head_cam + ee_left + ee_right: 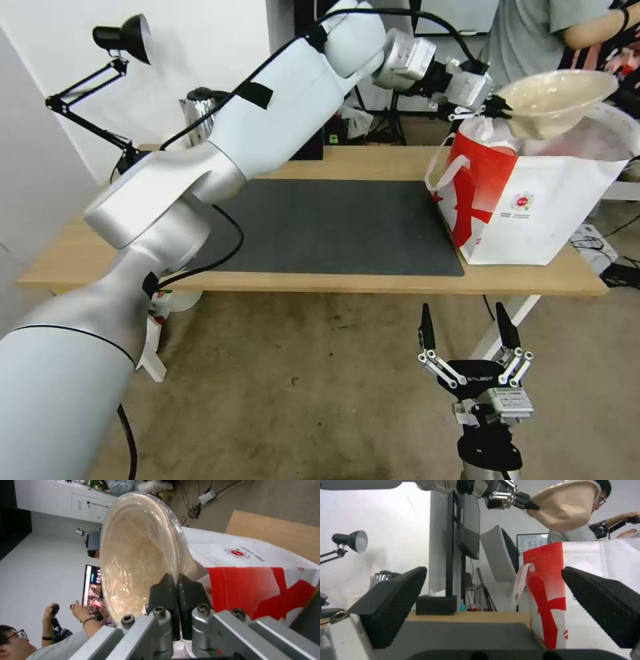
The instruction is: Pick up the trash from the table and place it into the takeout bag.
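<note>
The left gripper (497, 107), pinching the shallow beige bowl (557, 100) by its rim, holds it directly above the takeout bag (533, 200) at the table's (87, 257) right end.

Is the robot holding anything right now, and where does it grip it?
Yes. The left gripper pinches the beige bowl by its rim, above the bag. The right gripper holds nothing.

Lab or office: desk lamp (123, 37), monitor (466, 530), floor cables (600, 247)
</note>
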